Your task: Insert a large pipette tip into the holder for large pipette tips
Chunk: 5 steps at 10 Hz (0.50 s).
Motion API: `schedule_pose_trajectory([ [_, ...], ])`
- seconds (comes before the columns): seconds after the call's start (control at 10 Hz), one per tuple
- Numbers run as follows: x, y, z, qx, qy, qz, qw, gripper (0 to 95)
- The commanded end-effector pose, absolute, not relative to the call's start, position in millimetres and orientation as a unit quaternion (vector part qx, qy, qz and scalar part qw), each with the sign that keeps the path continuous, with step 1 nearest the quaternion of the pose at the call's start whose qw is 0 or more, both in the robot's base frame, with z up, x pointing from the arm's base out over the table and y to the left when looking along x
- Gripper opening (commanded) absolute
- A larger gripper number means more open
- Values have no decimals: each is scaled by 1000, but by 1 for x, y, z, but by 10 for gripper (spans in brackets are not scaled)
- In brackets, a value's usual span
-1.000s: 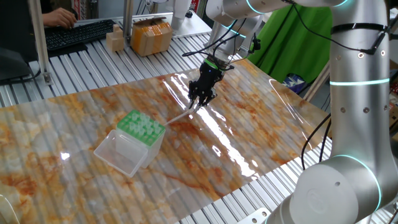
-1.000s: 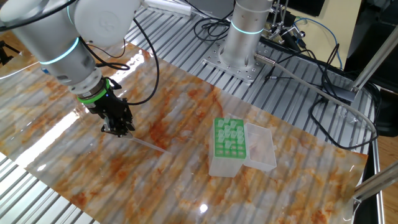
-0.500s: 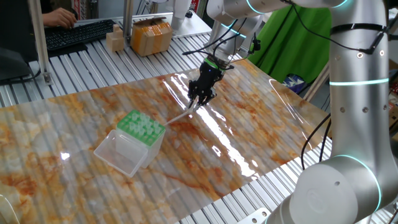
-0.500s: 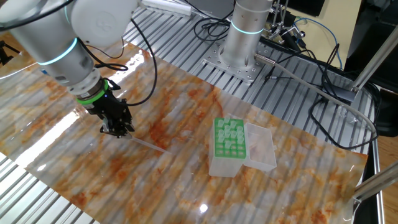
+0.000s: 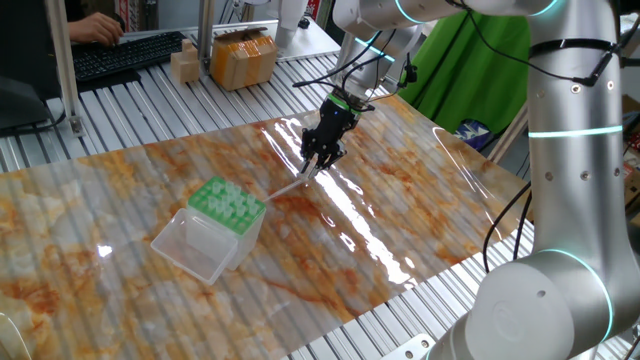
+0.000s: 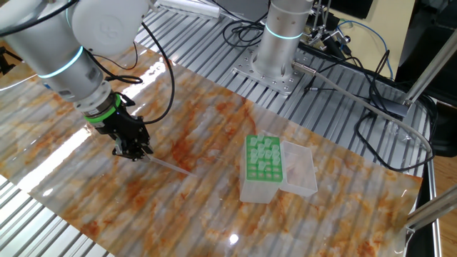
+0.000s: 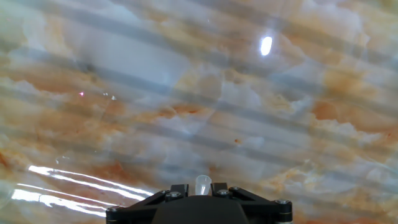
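1. Translucent whitish plastic, the large pipette tip (image 6: 166, 164) looks very light and fairly stiff, yet thin enough near its point to flex or skid on the glossy marbled desk (image 5: 420, 210).
2. Its wide end sits in the fingers (image 6: 133, 151); they are closed on that end, and the hand view shows the pale rim (image 7: 203, 185) pinched just above the black finger block.
3. From the grip the tip slants down toward 4 o'clock in the other fixed view, its point at or just off the desk; I cannot tell whether it touches.
4. Seen in one fixed view, the tip (image 5: 290, 187) runs from the fingers (image 5: 316, 166) toward 8 o'clock, pointing roughly at the holder for large pipette tips (image 5: 228, 203).
5. That holder is well apart from the tip, its clear lid (image 5: 195, 244) swung open at 7 o'clock of the green rack, and several holes already carry tips.
6. Judged as handling: the smooth cone would likely slip under a loose pinch, so the thick collar end is the right place to hold, leaving the narrow end free to enter a hole.
7. Hard squeezing could deform the thin wall, and any sideways knock on the point may swing it off line before it reaches the rack (image 6: 262, 157).
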<state>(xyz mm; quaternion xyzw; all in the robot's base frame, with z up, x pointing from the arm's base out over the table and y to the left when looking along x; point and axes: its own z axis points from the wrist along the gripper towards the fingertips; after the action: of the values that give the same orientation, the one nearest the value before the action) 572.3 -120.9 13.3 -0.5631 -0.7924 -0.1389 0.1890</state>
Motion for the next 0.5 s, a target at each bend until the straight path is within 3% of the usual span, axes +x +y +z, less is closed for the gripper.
schedule_pose_trajectory([
  [0.1, 574, -121, 12, -564, -791, -141, 194, 190],
  [0.5, 575, -121, 11, -566, -788, -141, 199, 190],
])
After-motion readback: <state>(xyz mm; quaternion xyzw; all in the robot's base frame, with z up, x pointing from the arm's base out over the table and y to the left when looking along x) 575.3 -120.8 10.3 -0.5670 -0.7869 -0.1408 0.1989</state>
